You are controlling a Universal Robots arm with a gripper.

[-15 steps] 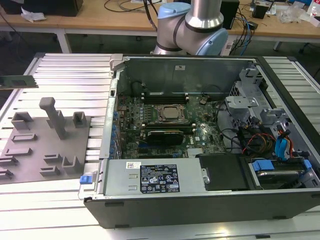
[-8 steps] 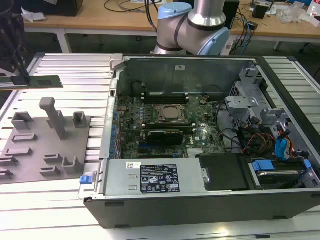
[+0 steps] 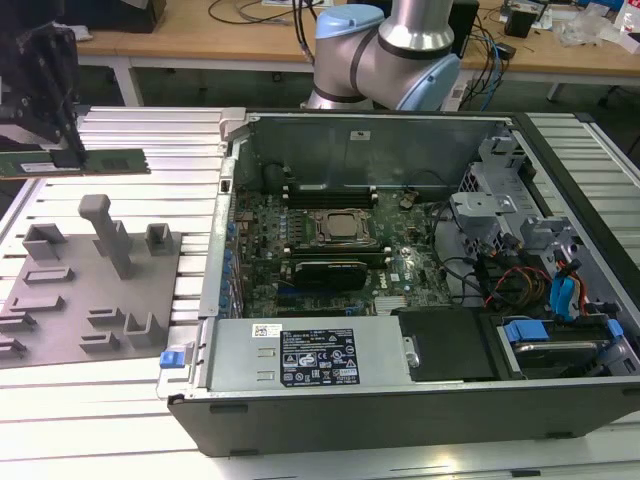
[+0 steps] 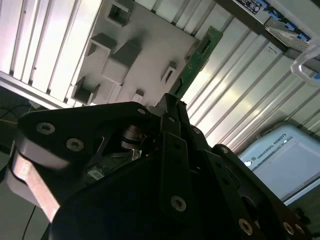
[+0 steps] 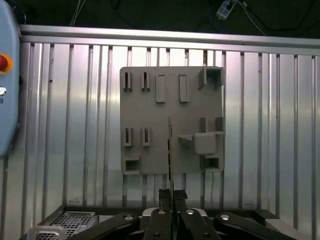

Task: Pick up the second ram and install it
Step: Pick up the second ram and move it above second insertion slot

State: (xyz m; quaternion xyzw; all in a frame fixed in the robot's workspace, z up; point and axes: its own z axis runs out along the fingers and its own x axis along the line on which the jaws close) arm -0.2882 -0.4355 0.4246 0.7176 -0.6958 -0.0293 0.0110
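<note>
The dark metal two-finger gripper [image 3: 68,152] hangs at about ten o'clock in the exterior view. Its jaws are pinched together on the second ram [image 3: 110,161], a long, thin, flat green circuit-board stick. The stick is held level and edge-up, clear of the surface. It pokes out of the jaws on both sides, with the longer end running toward three o'clock.

In the first wrist view the stick [image 5: 170,145] appears edge-on as a fine line. It leaves the gripper [image 5: 171,196] with one black finger [image 5: 162,196] pressed against each flat face. The second wrist view shows the green board [image 4: 200,55] reaching out past the tips of the gripper [image 4: 170,102], with small dark chips along it.

Beneath the stick lies a matte grey square plastic fixture plate [image 3: 150,280]. Moulded into it are slots, low blocks and one tall post [image 3: 105,230]. The plate rests on a ribbed, pale aluminium table [image 3: 90,410].

From the gripper, toward four o'clock and well apart from it, stands the open black steel computer case [image 3: 400,400]. Inside is a green motherboard with a square metal-framed processor socket [image 3: 345,228]. A wider black rectangular card [image 3: 328,272] sits just at the socket's six o'clock. The arm's pale blue and silver joints [image 3: 400,40] rise behind the case at twelve o'clock.
</note>
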